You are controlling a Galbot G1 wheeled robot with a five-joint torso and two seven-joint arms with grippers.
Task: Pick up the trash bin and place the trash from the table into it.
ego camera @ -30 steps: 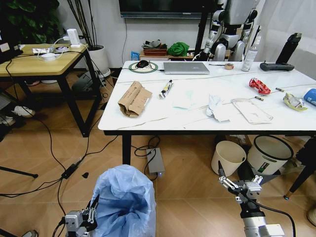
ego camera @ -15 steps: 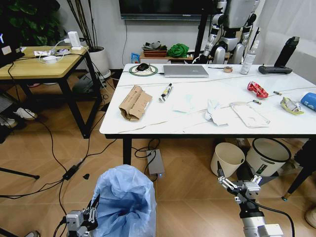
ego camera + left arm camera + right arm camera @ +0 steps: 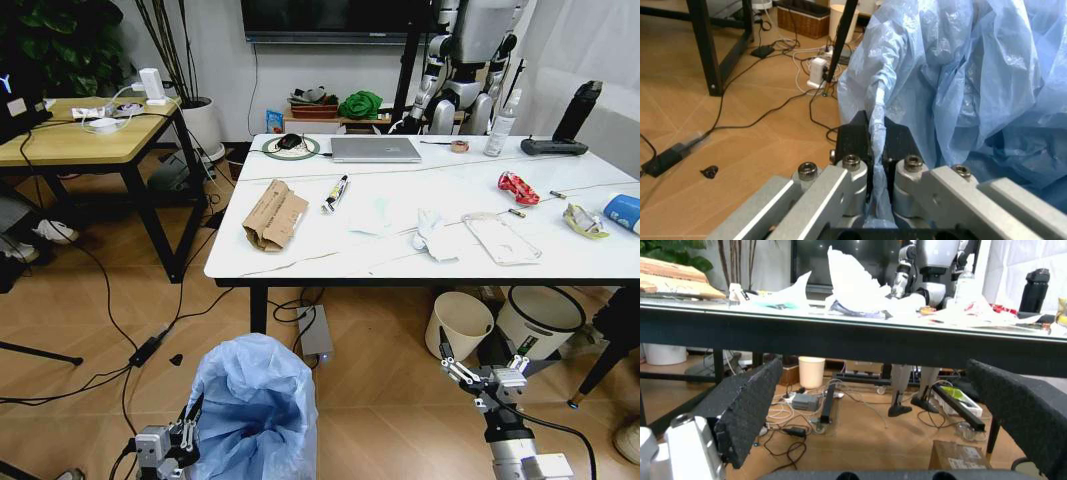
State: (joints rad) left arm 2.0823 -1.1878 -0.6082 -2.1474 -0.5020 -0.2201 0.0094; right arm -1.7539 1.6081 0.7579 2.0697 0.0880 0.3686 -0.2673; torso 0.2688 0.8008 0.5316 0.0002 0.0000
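Pinching a fold of the light-blue liner, my left gripper (image 3: 875, 150) has its fingers clamped flat on the plastic at the rim of the trash bin (image 3: 255, 405), low at my left side. I judge the grip sits on the rim so the bin hangs mouth-up and open, ready to take litter dropped from above. My left arm is tucked down and close to my body, the bin well short of the desk (image 3: 300, 262).

Across the desk top the trash lies spread out: crumpled brown paper bag (image 3: 272, 214), white tissues (image 3: 432, 232), flat white pouch (image 3: 502, 239), red wrapper (image 3: 517, 186), yellowish wrapper (image 3: 583, 220), paper cup (image 3: 623, 212).

My right gripper (image 3: 478, 374) hangs low before the desk edge, fingers spread wide and holding nothing, pointing forward beneath the desk's rim.
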